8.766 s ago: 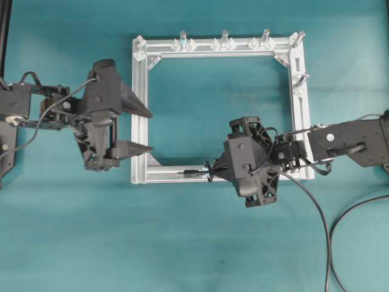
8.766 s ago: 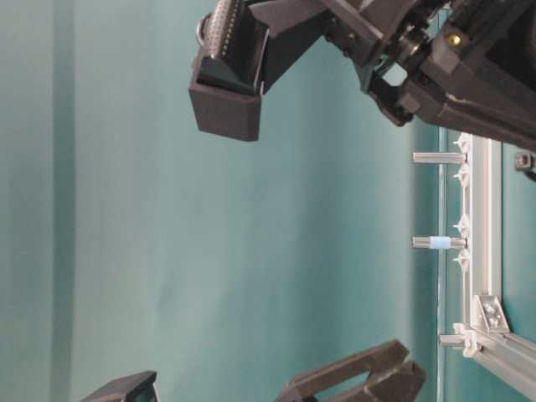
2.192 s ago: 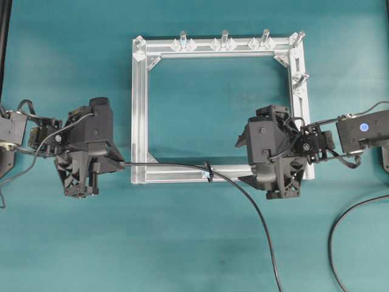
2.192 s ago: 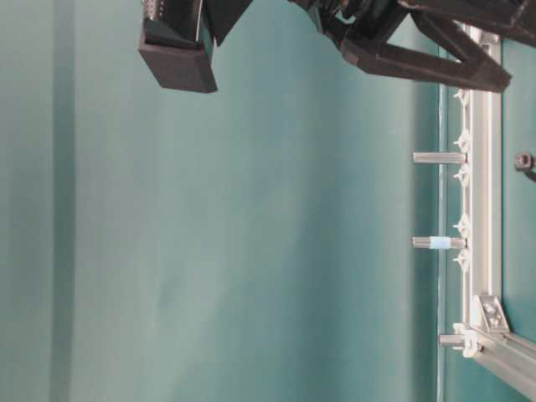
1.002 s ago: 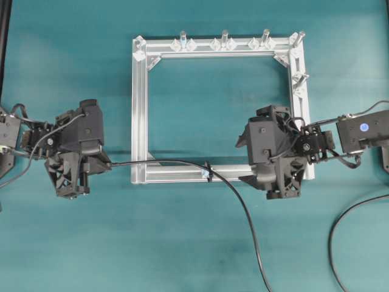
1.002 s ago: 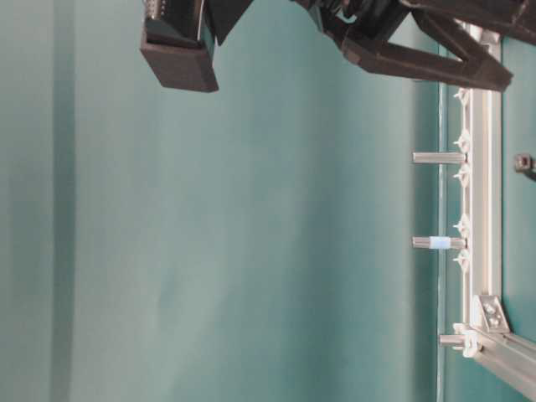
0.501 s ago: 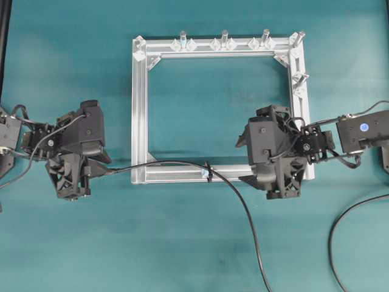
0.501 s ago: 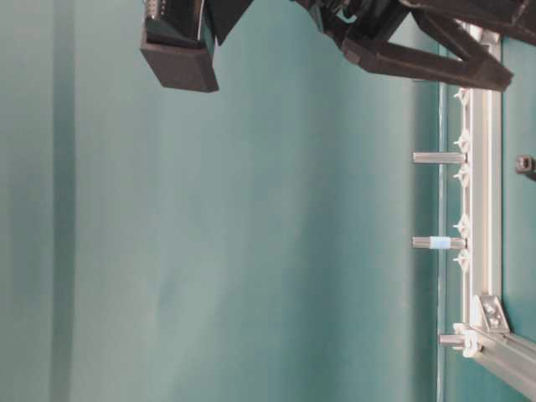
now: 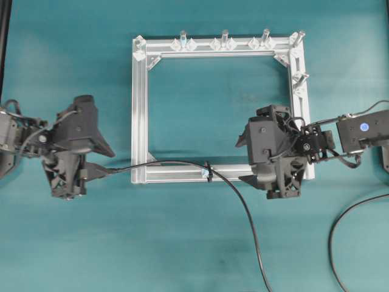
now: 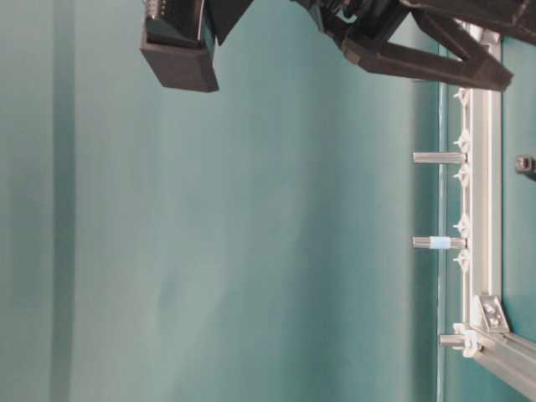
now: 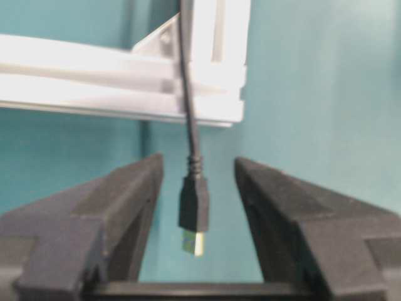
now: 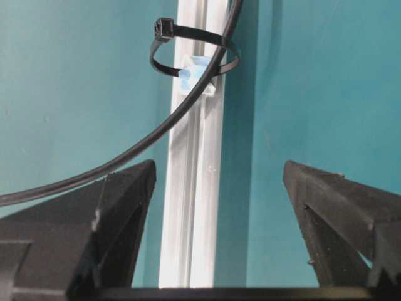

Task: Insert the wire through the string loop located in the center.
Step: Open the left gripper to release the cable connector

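The wire [image 9: 176,162] is a thin black cable that runs through the string loop [image 9: 208,171] on the silver frame's near bar and trails off to the lower right. In the right wrist view the cable [image 12: 188,103] passes inside the black string loop [image 12: 164,56], next to its light-blue bit [image 12: 195,74]. The cable's plug [image 11: 193,210] has a gold tip and lies between the fingers of my left gripper [image 11: 197,164], touching neither; that gripper [image 9: 112,163] is open. My right gripper [image 9: 240,161] stands wide open over the bar [image 12: 194,188], holding nothing.
The square silver frame [image 9: 139,109] lies flat on the teal cloth, with short upright posts [image 9: 224,36] along its far bar. The right arm [image 10: 419,63] fills the top of the table-level view. Robot cables [image 9: 340,225] lie at the lower right.
My left gripper has opened and let go of the plug, and it has drawn slightly to the left. The wire sags a little by the frame corner. The right arm has not moved.
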